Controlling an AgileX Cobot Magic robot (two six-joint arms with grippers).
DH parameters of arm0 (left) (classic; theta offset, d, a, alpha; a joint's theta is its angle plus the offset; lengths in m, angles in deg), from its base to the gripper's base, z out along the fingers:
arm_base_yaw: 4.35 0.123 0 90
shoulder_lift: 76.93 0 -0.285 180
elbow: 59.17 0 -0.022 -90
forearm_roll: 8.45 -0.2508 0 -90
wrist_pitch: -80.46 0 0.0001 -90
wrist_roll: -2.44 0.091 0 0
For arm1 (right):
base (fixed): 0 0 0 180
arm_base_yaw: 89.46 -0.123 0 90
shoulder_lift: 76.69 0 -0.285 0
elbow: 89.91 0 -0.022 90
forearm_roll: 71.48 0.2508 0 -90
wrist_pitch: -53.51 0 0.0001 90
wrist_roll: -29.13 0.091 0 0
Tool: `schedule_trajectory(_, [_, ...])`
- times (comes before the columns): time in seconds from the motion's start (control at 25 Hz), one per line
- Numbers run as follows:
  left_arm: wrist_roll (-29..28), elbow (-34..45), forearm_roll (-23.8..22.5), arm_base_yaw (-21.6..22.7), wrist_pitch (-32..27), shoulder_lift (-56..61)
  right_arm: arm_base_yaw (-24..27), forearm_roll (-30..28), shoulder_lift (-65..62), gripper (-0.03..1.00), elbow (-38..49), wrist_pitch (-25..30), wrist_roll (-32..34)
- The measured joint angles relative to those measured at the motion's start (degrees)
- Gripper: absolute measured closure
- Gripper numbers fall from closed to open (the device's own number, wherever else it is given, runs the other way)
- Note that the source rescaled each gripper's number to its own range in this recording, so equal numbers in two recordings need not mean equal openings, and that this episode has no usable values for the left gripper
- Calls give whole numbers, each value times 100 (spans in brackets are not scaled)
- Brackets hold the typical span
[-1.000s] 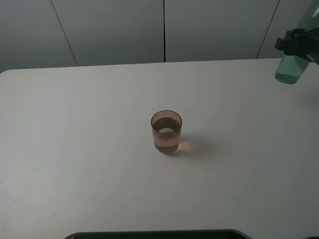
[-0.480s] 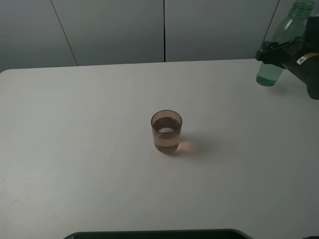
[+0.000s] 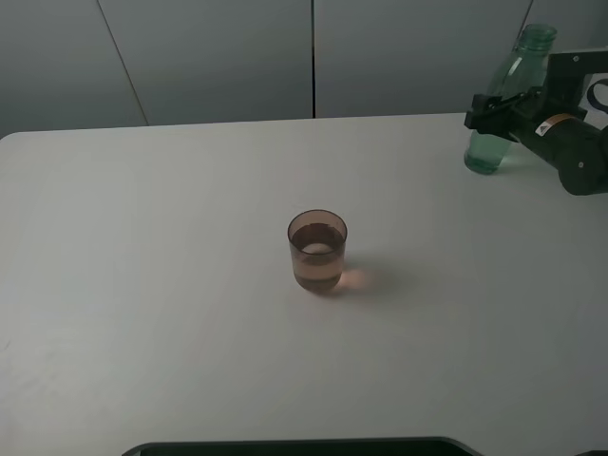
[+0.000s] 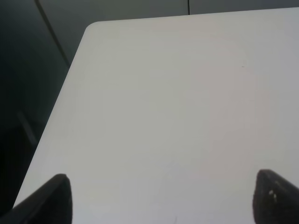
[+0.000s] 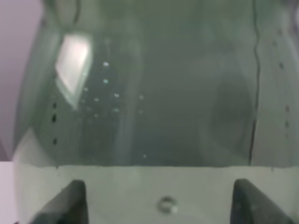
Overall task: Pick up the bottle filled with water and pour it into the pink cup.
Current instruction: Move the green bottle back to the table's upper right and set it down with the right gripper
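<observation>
A green bottle [image 3: 502, 104] stands upright at the far right of a white table [image 3: 171, 285], held around its middle by the right gripper [image 3: 489, 104]. The bottle's neck points straight up, its open mouth uppermost; its base sits at or just above the tabletop near the far edge, and the overhead view does not settle whether it touches. The black arm [image 3: 570, 147] reaches in from the right edge of the overhead view, its fingers clamped on either side of the bottle's body.

From the right wrist camera, the bottle [image 5: 154, 93] fills nearly the whole view, pressed close between the two dark fingertips [image 5: 63, 203] that show at the corners. Small bubbles cling to the inside of the green plastic, and a pale band runs across the lower part of that view.

The cup [image 3: 317, 250] stands upright near the middle of the table, well apart from the bottle and gripper, toward the left and nearer the camera. It holds liquid and casts a pinkish glow on the table beside it.

The left gripper [image 4: 161, 198] hangs over a bare corner of the table [image 4: 163, 102], its two dark fingertips [image 4: 46, 198] spread wide with nothing between them.
</observation>
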Motion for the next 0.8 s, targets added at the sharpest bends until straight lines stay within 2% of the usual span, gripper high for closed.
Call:
schedule_trajectory(0.24, [0, 0, 0, 0, 0, 0, 0, 25, 0, 97, 0, 10, 3])
schedule_trajectory(0.28, [0, 0, 0, 0, 0, 0, 0, 25, 0, 93, 0, 10, 3])
schedule_trajectory(0.36, [0, 0, 0, 0, 0, 0, 0, 25, 0, 23, -22, -75, 14])
schedule_trajectory(0.4, [0, 0, 0, 0, 0, 0, 0, 25, 0, 10, -38, -104, 14])
schedule_trajectory(0.44, [0, 0, 0, 0, 0, 10, 0, 25, 0, 2, -48, -128, 4])
schedule_trajectory(0.52, [0, 0, 0, 0, 0, 0, 0, 25, 0, -3, -48, -139, 4])
schedule_trajectory(0.8, [0, 0, 0, 0, 0, 0, 0, 25, -129, -3, -48, -151, -10])
